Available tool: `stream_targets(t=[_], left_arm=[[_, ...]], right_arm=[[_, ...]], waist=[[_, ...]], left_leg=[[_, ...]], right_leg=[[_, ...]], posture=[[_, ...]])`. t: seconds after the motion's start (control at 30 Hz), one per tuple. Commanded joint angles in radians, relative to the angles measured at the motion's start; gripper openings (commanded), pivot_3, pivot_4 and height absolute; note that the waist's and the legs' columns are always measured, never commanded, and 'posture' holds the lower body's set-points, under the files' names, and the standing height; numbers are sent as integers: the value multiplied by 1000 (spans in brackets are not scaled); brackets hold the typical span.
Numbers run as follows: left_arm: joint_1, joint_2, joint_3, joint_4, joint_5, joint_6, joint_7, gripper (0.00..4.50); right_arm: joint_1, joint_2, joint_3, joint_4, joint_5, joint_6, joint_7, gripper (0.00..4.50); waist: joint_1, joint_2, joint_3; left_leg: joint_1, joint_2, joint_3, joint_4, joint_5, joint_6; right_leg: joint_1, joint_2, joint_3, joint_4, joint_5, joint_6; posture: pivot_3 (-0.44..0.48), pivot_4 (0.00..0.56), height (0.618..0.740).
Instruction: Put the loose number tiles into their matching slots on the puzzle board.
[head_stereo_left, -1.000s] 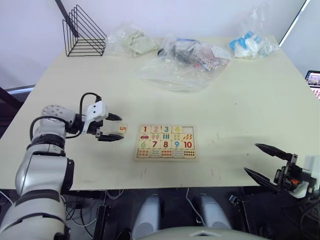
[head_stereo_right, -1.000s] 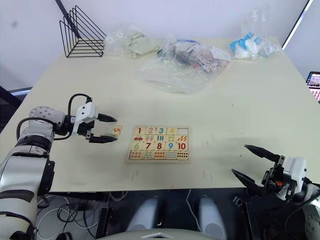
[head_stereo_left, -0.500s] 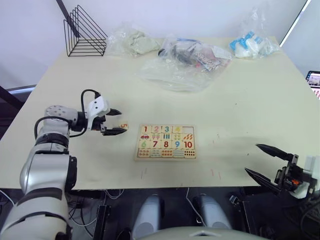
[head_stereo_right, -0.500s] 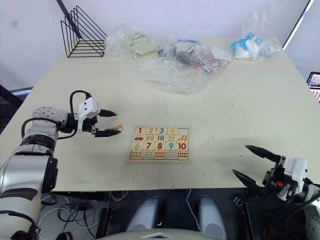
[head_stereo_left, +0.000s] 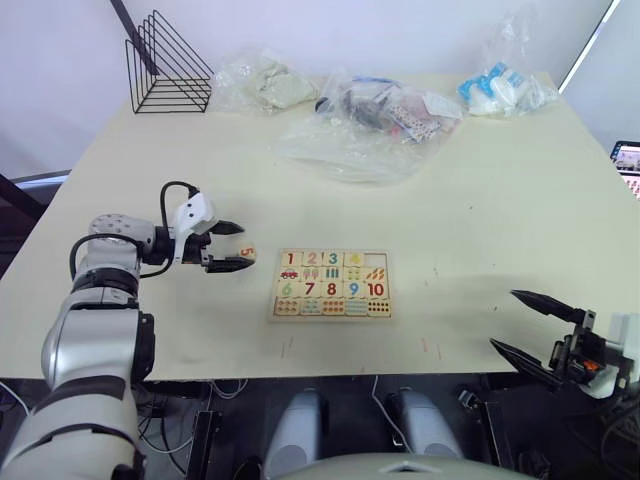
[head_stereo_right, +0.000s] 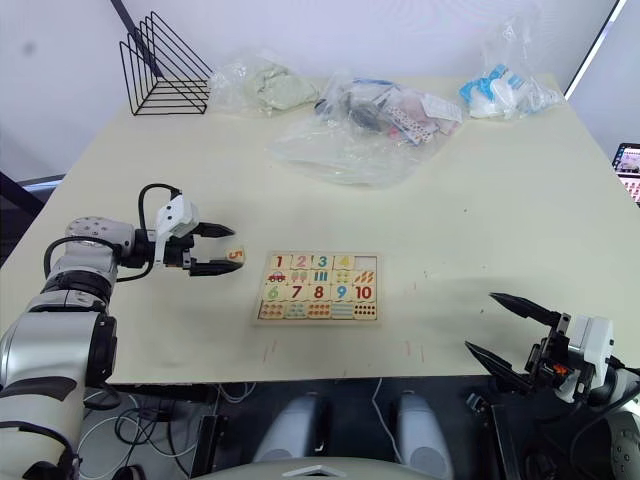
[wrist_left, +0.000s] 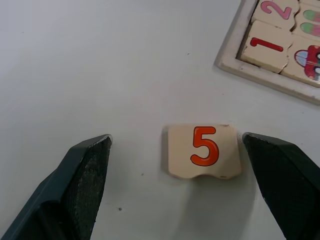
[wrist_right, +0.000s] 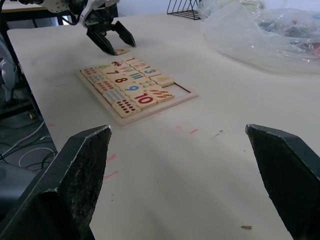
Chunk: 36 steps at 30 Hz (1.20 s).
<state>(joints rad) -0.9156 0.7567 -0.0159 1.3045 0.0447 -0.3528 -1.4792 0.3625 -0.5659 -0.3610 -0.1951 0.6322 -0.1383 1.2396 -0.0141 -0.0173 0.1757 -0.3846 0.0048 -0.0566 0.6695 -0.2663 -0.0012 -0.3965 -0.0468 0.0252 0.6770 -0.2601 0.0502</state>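
My left gripper (wrist_left: 175, 165) stood open astride the small pale wooden tile with an orange 5 (wrist_left: 204, 151), lying flat on the bench (head_stereo_left: 480, 200). The tile sat nearer one finger, not touching either. The right gripper (head_stereo_right: 510, 335), also open, hung far off.

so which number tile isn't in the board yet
The 5 tile. It lies flat on the table, beside the board, between the left gripper's open fingers, while 1 to 4 and 6 to 10 sit in their slots.

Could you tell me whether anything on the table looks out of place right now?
Yes: the 5 tile lies loose on the table beside the puzzle board, between the open fingers of the left hand, while one top-row slot sits empty.
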Motion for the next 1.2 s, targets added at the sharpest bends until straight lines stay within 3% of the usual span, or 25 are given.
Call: stream_targets(t=[0.03, 0.07, 0.1, 0.27, 0.63, 0.8, 1.0, 1.2], left_arm=[[24, -3, -11, -2, 19, 17, -31, 4440], [27, -3, -11, -2, 21, 17, -32, 3941], [29, -2, -11, -3, 23, 16, -34, 3753], [38, -1, -6, -7, 19, 22, -46, 1537], [81, 3, 61, -49, -50, 45, -56, 1537], [129, 13, 114, -160, -123, 110, -34, 1537], [321, 23, 177, -560, -217, 358, 117, 1537], [657, 37, 305, -1167, -295, 753, 372, 1537]], right_arm=[[-7, -2, -10, -18, 13, -21, 8, 4500], [-7, -2, -10, -18, 13, -22, 9, 4500], [-8, -2, -10, -18, 12, -22, 9, 4500], [-9, -4, -11, -20, 12, -20, 11, 4500], [-42, -5, 6, -20, 22, -14, 38, 4500], [-66, -11, 15, -13, 25, -7, 58, 4500], [-117, -15, 36, 34, 21, -9, 88, 4500], [-149, -19, 57, 56, 18, 3, 101, 4500]], waist=[[0, 0, 0], [0, 0, 0], [0, 0, 0], [0, 0, 0], [-2, 0, 0], [-3, 0, 0], [-1, 0, 0], [-5, 1, 0]], left_leg=[[0, 0, 0, 0, 0, 0], [0, 0, 0, 0, 0, 0], [0, 0, 0, 0, 0, 0], [0, 0, 0, 0, 0, 0], [1, 0, 0, 0, 0, 0], [0, 0, 0, 0, 0, 0], [0, 1, -2, 0, 0, 0], [1, 4, -4, 0, 0, 0]], right_leg=[[0, 0, 0, 0, 0, 0], [0, 0, 0, 0, 0, 0], [0, 0, 0, 0, 0, 0], [0, 0, 0, 0, 0, 0], [0, 0, 0, 0, 0, 0], [0, 0, 0, 0, 0, 0], [0, 0, 0, 1, 0, 0], [-1, -1, 3, 0, 0, 0]], posture=[[0, 150, 740], [0, 150, 740], [0, 150, 740], [0, 150, 740], [0, 150, 740], [0, 150, 740], [0, 150, 740], [0, 150, 740]])
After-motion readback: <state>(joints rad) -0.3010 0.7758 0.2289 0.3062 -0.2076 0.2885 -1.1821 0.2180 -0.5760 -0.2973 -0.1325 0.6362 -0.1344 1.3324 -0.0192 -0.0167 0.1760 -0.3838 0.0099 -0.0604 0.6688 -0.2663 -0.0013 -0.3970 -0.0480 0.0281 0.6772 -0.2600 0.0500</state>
